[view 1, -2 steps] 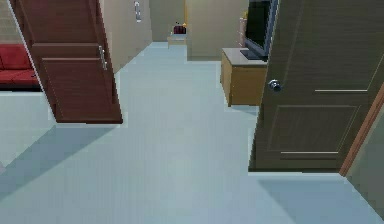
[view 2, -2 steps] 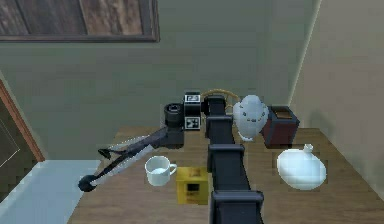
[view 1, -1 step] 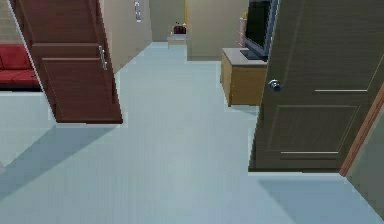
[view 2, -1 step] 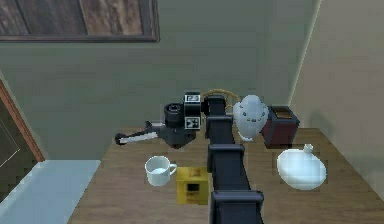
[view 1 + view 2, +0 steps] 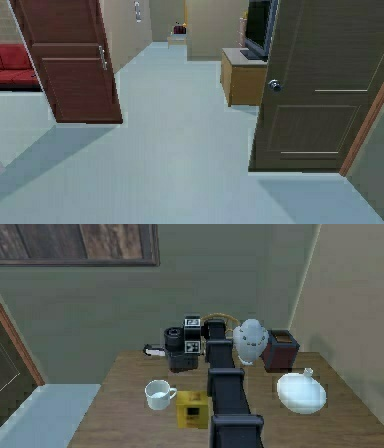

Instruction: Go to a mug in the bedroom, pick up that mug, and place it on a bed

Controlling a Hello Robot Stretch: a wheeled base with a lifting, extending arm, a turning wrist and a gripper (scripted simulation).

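The gripper (image 5: 153, 351) sits at the far end of the arm (image 5: 226, 394), which reaches out across a wooden table (image 5: 120, 384). Its dark body lies left of the 2 white marker squares, and its thin fingers point toward the arm side view's left, near the table's far edge. The far end is hard to make out against the wall, so I cannot tell whether it holds anything.

The mug (image 5: 158, 395), white with its handle to the right, stands upright on the table. It is left of the arm, lower in the picture than the gripper and clearly apart from it. Just beside it, against the arm, is a yellow box (image 5: 194, 410). On the other side of the arm stand a white vase (image 5: 249, 341), a dark red box (image 5: 281, 352) and a white rounded object (image 5: 301, 392).

I judge that the step in hand is the pick-up: the robot is at the table, but the mug is not yet lifted. The next move calls for drawing the arm in until the fingers are level with the mug, then lowering them around it without pushing the yellow box.

In the forward view, a pale floor (image 5: 170, 150) runs between 2 brown doors, one at the left (image 5: 75, 70) and one at the right (image 5: 310, 90), past a television on a wooden cabinet (image 5: 240, 82).
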